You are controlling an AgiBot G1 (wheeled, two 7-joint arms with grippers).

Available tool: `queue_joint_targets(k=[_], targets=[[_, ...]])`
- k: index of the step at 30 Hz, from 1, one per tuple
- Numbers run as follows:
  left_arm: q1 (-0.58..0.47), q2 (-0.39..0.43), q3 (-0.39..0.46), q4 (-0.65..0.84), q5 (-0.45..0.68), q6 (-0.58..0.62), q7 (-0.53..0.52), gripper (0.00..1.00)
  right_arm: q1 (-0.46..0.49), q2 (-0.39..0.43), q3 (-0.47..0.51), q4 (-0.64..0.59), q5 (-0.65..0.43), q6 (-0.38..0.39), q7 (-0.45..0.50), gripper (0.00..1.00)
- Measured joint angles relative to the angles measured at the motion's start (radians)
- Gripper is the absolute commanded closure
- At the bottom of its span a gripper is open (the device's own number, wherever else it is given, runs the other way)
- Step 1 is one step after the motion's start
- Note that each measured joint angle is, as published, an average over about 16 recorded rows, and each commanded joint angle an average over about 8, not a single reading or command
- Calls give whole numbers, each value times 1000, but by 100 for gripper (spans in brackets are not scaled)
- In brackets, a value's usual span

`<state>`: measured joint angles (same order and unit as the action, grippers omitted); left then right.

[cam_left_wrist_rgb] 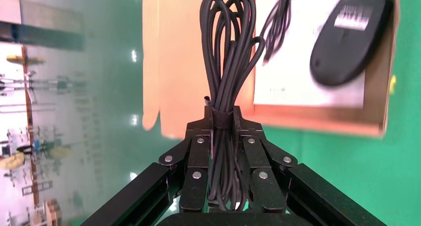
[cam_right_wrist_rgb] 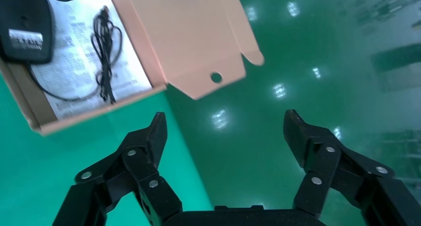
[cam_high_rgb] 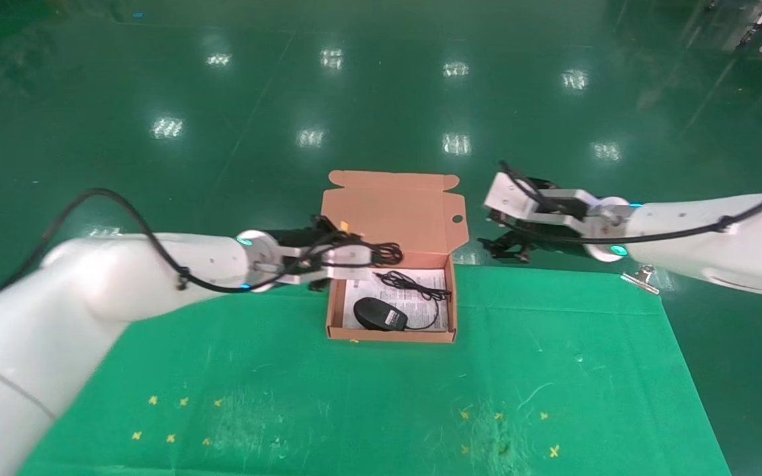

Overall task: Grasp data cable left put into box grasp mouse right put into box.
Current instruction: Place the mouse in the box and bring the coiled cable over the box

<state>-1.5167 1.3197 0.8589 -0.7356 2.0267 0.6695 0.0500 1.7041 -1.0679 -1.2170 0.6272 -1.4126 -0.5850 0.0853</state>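
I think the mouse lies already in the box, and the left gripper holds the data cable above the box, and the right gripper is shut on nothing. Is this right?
One detail is wrong: the right gripper is open, jaws wide apart, as the right wrist view shows. The rest holds: the mouse lies in the box, and the left gripper holds the data cable above it.

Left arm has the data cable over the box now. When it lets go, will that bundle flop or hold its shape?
The data cable, clamped in the left gripper, is bound by a band near the fingers, so it will probably stay bundled. Its free loops splay, so they may sag somewhat. It could land on the mouse in the box.
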Motion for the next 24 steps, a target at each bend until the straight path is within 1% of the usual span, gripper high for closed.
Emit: queue_joint_targets(k=[8,15,16,23,24], targets=[[11,45,52,68,-161,-59,148,100,15,113,-33,143,-66,3,123,0],[10,51,129,77,-295,-87,221,100,23,185,-62,254,-134,13,238,0],[8,51,140,79,-311,-90,228,94,23,192,-66,267,-143,14,253,0],[-5,53,199,100,-387,-105,253,7,29,225,-85,327,-193,22,324,0],[-7,54,204,102,-392,-106,254,0,29,227,-86,331,-197,22,329,0]])
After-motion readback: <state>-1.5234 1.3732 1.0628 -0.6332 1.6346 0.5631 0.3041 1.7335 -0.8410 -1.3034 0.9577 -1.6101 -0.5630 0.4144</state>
